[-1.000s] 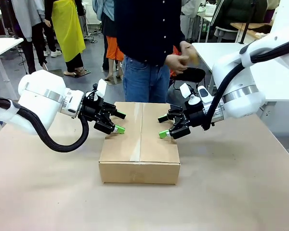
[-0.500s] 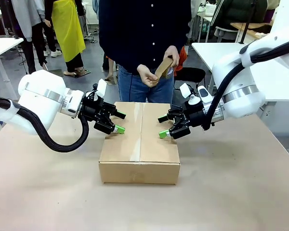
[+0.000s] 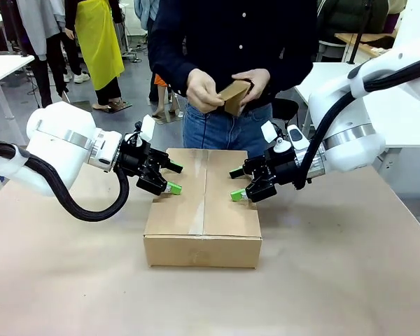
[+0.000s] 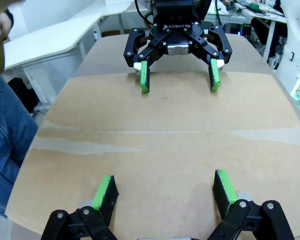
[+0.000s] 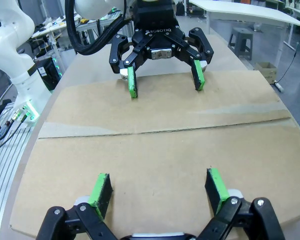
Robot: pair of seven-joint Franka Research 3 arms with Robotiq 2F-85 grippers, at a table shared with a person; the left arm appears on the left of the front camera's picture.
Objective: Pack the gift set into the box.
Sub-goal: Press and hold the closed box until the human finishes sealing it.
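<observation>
Comparing the front view with a second ago: both robot hands sit where they were, while the person at the far side has stepped in and now holds a roll of brown tape (image 3: pixel 234 94) in both hands above the far edge of the box (image 3: pixel 203 210). The box rests mid-counter (image 3: pixel 336 280) with its flaps shut along a centre seam; the gift set is presumably inside, so packing looks near its end. Left hand (image 3: pixel 173 177) and right hand (image 3: pixel 236 184) hover released and empty over the left and right flap edges. Bare counter lies left, right and near of the box, widest at the left and right.

Left wrist view: own green pads (image 4: pixel 105 192) spread wide, nothing between, just above the flap; the opposite hand (image 4: pixel 179 75) faces it across the seam. The box's far edge runs just behind that hand.

Right wrist view: own pads (image 5: pixel 101 189) likewise apart and empty above the lid; the opposite hand (image 5: pixel 165 75) hangs at the far flap edge.
</observation>
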